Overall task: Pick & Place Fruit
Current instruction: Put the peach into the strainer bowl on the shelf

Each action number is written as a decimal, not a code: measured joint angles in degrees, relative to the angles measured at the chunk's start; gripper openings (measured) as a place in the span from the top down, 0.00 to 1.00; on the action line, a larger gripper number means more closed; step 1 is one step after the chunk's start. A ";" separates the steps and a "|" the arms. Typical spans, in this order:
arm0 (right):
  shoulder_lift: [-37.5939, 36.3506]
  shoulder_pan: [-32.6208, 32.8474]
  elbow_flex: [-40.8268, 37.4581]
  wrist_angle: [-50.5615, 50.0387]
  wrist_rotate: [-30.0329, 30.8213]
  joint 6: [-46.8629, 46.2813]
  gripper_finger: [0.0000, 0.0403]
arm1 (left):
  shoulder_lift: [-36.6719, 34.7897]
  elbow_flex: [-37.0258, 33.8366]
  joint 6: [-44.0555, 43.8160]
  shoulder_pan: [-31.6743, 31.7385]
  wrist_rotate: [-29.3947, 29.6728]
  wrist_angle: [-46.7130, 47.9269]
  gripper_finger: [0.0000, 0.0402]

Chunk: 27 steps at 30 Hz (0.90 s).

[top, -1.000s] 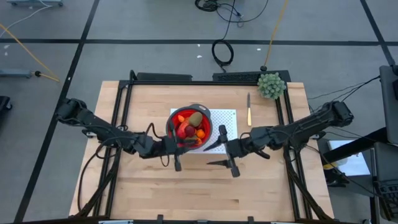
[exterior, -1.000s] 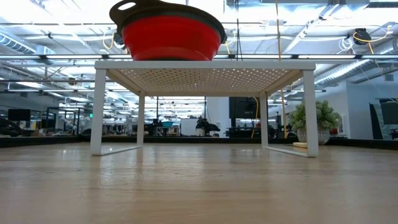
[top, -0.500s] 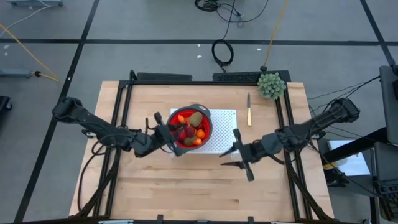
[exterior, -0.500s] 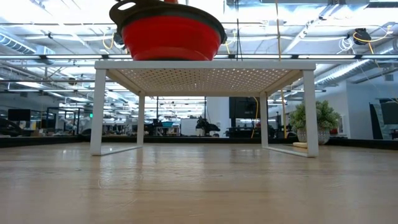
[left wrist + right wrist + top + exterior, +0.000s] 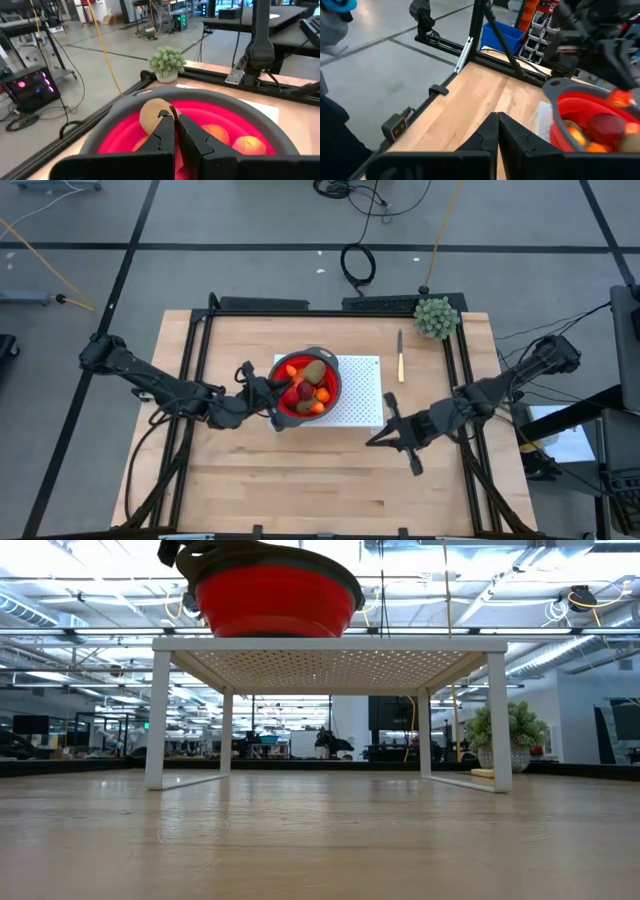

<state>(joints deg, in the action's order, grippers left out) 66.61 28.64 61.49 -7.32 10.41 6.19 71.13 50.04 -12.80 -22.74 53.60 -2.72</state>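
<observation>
Most of the fruit (image 5: 308, 383) lies in a red bowl with a grey rim (image 5: 277, 370), which stands on a white perforated rack (image 5: 360, 395) at the table's middle. A brown kiwi-like piece (image 5: 151, 112), orange pieces (image 5: 216, 133) and a dark red ball (image 5: 605, 125) show inside. My left gripper (image 5: 270, 395) is shut on a thin part of an orange-red piece, close against the bowl's left rim (image 5: 125, 112) and pointing over it. My right gripper (image 5: 375, 440) is shut and empty. It hangs above the bare table just right of the rack's near corner, and its wrist view shows the bowl (image 5: 570, 112) off to one side. My left gripper's shut fingers (image 5: 167, 132) reach over the bowl's grey rim from the table's left. I cannot tell whether they touch the rim.
A green bushy ball (image 5: 436, 317) sits at the far right corner, with a slim wooden-handled knife (image 5: 400, 356) lying near it. Black frame rails (image 5: 200, 360) run along the table's sides. The wood in front of the rack (image 5: 320, 480) is bare.
My right gripper has drawn back from the bowl toward the table's right edge and has shut, holding nothing. My left gripper has swung from the bowl's near side to its left rim, turning as it went. The bowl and the rest of the fruit have stayed put.
</observation>
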 joint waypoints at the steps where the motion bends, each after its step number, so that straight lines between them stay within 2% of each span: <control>1: -0.89 -0.04 0.00 -1.33 0.01 0.59 1.00 | -0.02 0.02 -0.76 0.00 -0.21 0.62 1.00; 5: -5.19 -0.50 0.00 -5.69 -0.09 0.69 1.00 | -0.04 0.02 -2.95 0.00 -2.12 2.68 1.00; 13: -12.79 -0.54 0.00 -12.71 0.00 0.59 1.00 | -0.04 0.02 -6.61 0.02 -2.33 4.89 1.00; 18: -15.72 -0.54 -1.95 -12.64 0.36 1.26 1.00 | -0.04 0.02 -10.30 0.02 -2.62 6.42 1.00; 21: -17.51 -0.54 -4.67 -12.65 3.03 1.14 1.00 | -0.04 0.02 -14.38 0.02 -2.75 8.45 1.00; 27: -21.58 -0.59 -11.13 -6.46 4.59 1.12 1.00 | -0.04 0.02 -17.56 0.16 -4.93 9.65 1.00</control>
<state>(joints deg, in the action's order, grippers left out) 45.02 28.04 50.36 -13.79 15.00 7.31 71.09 50.06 -30.36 -22.58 48.67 6.93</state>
